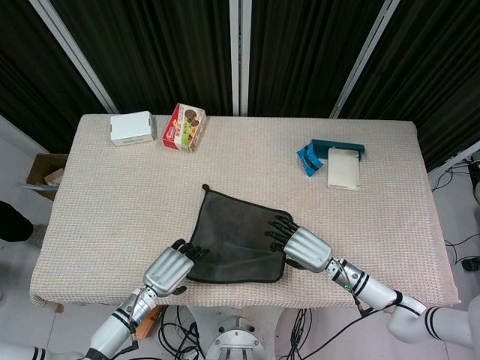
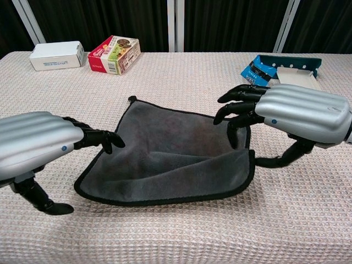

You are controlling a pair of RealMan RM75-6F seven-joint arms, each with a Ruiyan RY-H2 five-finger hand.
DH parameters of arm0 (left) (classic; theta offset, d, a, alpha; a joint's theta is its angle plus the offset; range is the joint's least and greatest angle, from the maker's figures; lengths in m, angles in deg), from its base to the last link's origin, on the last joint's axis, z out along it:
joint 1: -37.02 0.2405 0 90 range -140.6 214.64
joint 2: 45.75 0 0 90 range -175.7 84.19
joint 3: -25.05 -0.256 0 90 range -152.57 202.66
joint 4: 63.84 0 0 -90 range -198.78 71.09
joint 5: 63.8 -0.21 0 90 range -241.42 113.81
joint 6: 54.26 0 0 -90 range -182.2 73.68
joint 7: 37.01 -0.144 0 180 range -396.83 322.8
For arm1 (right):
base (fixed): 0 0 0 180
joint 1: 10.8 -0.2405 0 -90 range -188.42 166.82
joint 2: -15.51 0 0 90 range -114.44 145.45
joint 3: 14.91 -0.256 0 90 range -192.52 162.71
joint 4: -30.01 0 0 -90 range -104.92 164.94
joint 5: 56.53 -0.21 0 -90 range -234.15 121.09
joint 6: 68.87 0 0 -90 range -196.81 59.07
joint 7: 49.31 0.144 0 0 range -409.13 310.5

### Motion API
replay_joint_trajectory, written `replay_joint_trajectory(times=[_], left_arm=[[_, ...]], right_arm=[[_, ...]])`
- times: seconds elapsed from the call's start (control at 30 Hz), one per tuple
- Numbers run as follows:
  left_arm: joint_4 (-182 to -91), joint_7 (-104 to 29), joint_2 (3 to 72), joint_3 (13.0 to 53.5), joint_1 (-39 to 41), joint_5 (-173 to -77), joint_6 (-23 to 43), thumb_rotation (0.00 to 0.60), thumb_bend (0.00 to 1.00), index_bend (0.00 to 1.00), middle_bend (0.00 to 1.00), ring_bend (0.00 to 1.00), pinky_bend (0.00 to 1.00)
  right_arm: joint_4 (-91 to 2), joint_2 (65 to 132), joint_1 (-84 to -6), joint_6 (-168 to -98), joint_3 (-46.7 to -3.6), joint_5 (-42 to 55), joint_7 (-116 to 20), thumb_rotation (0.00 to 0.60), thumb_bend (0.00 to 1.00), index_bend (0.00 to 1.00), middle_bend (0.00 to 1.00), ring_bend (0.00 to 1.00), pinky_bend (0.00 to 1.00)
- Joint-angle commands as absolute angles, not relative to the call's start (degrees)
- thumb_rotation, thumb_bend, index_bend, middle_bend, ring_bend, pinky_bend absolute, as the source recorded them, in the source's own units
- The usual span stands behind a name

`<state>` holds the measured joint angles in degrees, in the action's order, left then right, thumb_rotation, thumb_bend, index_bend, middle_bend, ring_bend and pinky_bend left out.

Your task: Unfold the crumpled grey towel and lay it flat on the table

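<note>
My left hand (image 2: pixel 38 146) hovers spread, holding nothing, just left of the towel (image 1: pixel 238 236); the towel lies spread near the table's (image 1: pixel 112 195) near edge; my right hand (image 2: pixel 286 113) hovers spread over its right corner

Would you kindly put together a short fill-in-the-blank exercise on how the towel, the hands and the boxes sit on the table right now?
1. The grey towel lies spread on the ____.
2. The left hand has its fingers apart and holds ____.
3. The red snack box stands beside the ____ box at the table's far left.
4. The right hand reaches over the towel's ____ edge.

Missing words: table; nothing; white; right
</note>
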<state>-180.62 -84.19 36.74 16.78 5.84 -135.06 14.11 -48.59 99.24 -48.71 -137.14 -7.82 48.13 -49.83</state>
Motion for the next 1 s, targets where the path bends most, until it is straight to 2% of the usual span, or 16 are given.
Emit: replay_joint_trajectory(times=[0.03,0.17,0.3,0.4,0.47,0.53,0.73,1.0], left_arm=[[-180.92,-83.16,35.69,18.35,5.96,-134.31,14.77,0.600,0.12,0.14,0.22,0.21,0.20],[-179.71,-81.08,34.77,20.78,6.12,-132.98,15.57,0.600,0.13,0.15,0.22,0.21,0.20],[-177.30,-77.63,34.98,23.45,6.37,-131.89,16.18,0.600,0.13,0.17,0.22,0.21,0.20],[-175.94,-74.84,35.23,24.83,6.69,-131.35,16.37,0.600,0.13,0.18,0.23,0.21,0.20],[-175.54,-73.62,35.16,25.26,6.94,-131.40,16.55,0.600,0.13,0.19,0.23,0.21,0.20],[-175.29,-72.81,35.00,25.34,7.25,-131.72,16.73,0.600,0.13,0.19,0.23,0.21,0.20],[-174.87,-70.41,34.59,25.13,8.03,-131.97,16.32,0.600,0.13,0.19,0.23,0.21,0.20],[-175.90,-66.73,33.09,24.96,8.69,-131.52,14.70,0.600,0.13,0.19,0.23,0.21,0.20]], right_arm=[[-54.99,94.86,-48.21,-132.98,-8.77,43.84,-56.10,0.600,0.00,0.00,0.01,0.00,0.00],[-58.01,91.97,-48.04,-131.60,-9.52,41.70,-57.71,0.600,0.00,0.00,0.00,0.00,0.00],[-56.71,91.82,-47.90,-131.46,-11.83,38.73,-56.12,0.600,0.00,0.01,0.01,0.00,0.00],[-53.22,94.23,-48.46,-129.10,-14.21,34.58,-54.86,0.600,0.04,0.20,0.09,0.00,0.00],[-51.05,95.96,-49.16,-126.86,-15.59,31.86,-55.02,0.600,0.10,0.34,0.13,0.00,0.00],[-48.44,98.13,-50.10,-124.97,-16.83,29.99,-55.65,0.600,0.14,0.38,0.14,0.00,0.00],[-39.88,104.74,-52.53,-121.02,-18.33,27.73,-56.55,0.600,0.16,0.39,0.13,0.00,0.00],[-30.57,109.17,-53.60,-124.11,-16.25,33.39,-54.30,0.600,0.16,0.39,0.13,0.00,0.00]])
